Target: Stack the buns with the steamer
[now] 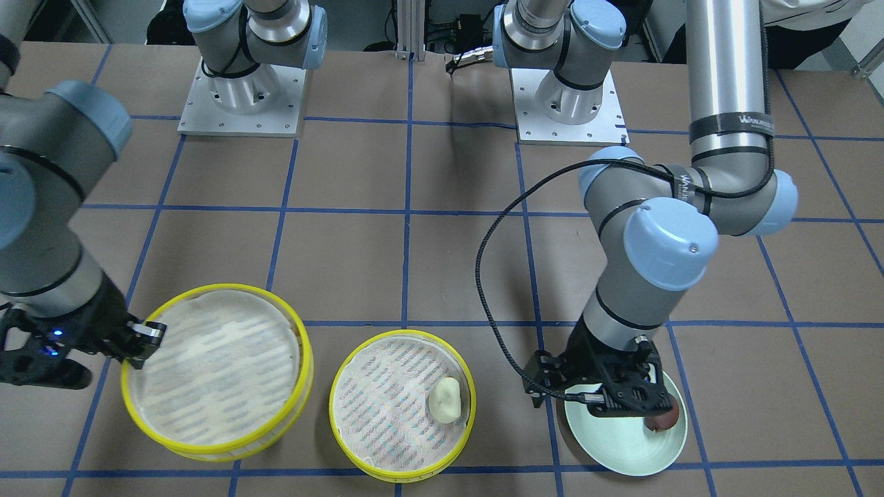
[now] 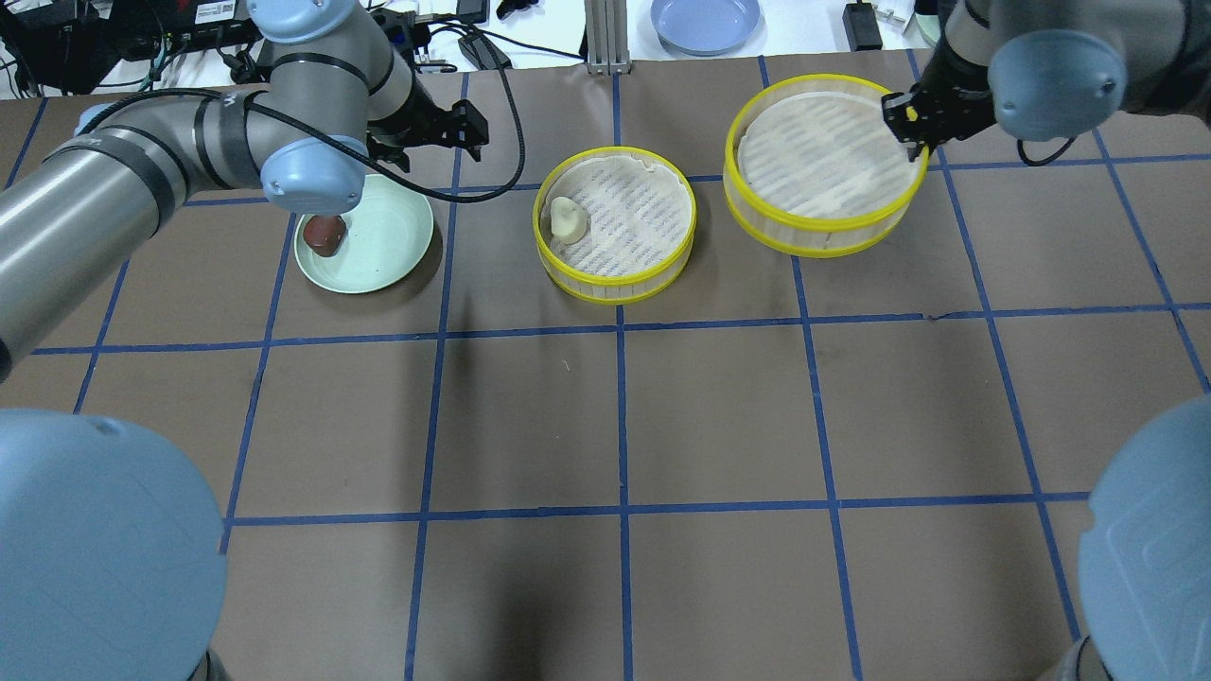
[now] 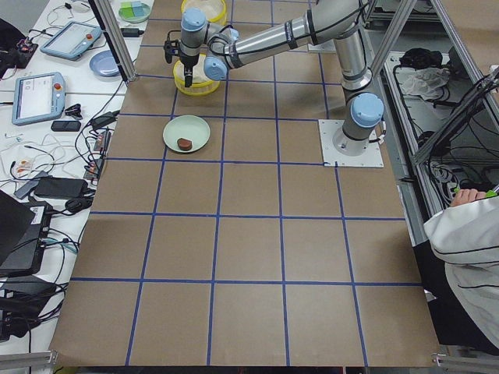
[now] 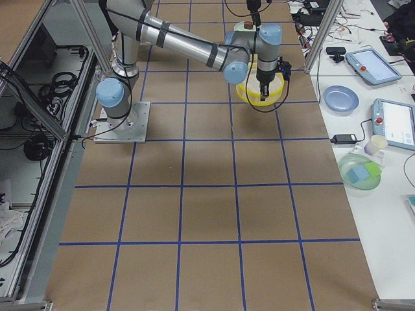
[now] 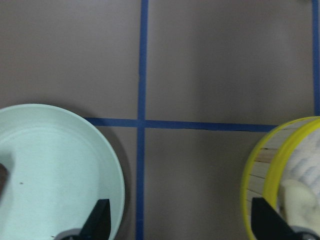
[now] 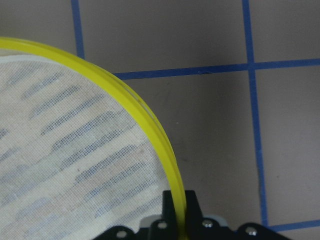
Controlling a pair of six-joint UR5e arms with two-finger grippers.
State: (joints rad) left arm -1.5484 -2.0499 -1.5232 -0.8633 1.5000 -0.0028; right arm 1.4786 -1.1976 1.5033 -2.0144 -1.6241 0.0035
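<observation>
The biggest thing here is my brown table (image 2: 719, 407), with blue tape lines that make squares on it. Next is the big steamer tray (image 2: 823, 156), round with a yellow rim and a stripy white cloth inside, and it sits out on my right side. Nothing lies in it. It is not flat on the table but held up above it. Beside it, in the middle and not touching it, is the small steamer tray (image 2: 643, 208), with the same yellow rim and the same kind of cloth. To the left of that one is the pale green plate (image 2: 383, 236), near it but apart. My right claw (image 6: 181, 215) is pinched tight on the yellow rim of the big steamer tray, one finger inside the wall and one outside. My left claw (image 5: 182, 220) hangs up over the plate's side of the table with its two fingers spread wide and nothing between them. From its own camera I see the plate on one side and the small steamer tray on the other. The white bun (image 2: 569, 220) lies in the small steamer tray, close to the wall on the plate's side. The brown bun (image 2: 324, 235), shiny and dark, sits on the plate near its left edge, away from the trays.
</observation>
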